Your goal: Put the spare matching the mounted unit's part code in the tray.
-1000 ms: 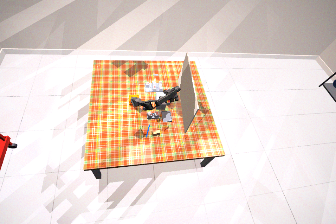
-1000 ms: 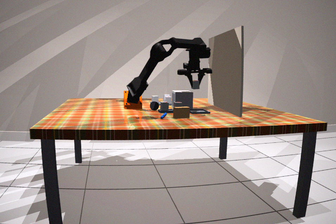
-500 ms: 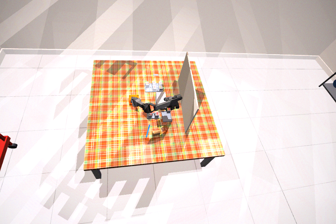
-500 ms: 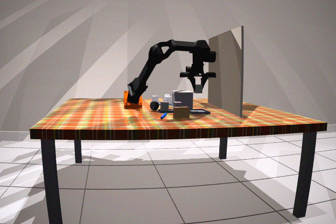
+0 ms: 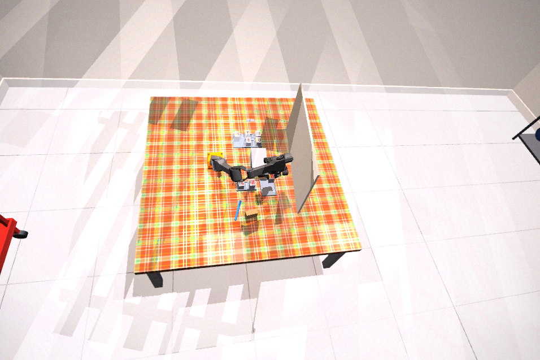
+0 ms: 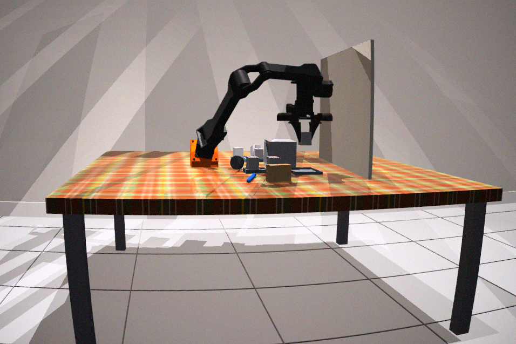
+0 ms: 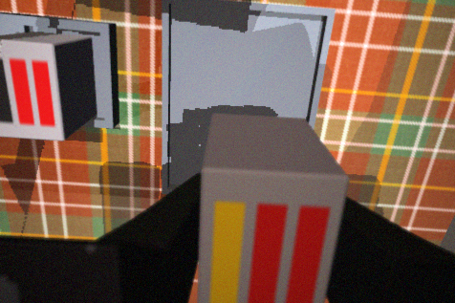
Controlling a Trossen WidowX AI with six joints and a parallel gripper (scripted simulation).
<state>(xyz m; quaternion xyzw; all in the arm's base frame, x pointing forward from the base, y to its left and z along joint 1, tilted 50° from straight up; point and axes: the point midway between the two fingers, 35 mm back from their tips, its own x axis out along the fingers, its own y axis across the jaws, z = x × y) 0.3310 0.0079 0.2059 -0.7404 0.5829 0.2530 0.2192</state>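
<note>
From the top, the arm reaches across the plaid table (image 5: pixel 183 216) toward the upright panel (image 5: pixel 302 146); from the exterior view, the hand (image 6: pixel 306 133) hangs high above the tray (image 6: pixel 310 171), clamped on the spare (image 6: pixel 306 137); at the wrist, the spare's yellow-red-red stripes sit over the grey tray.
</note>
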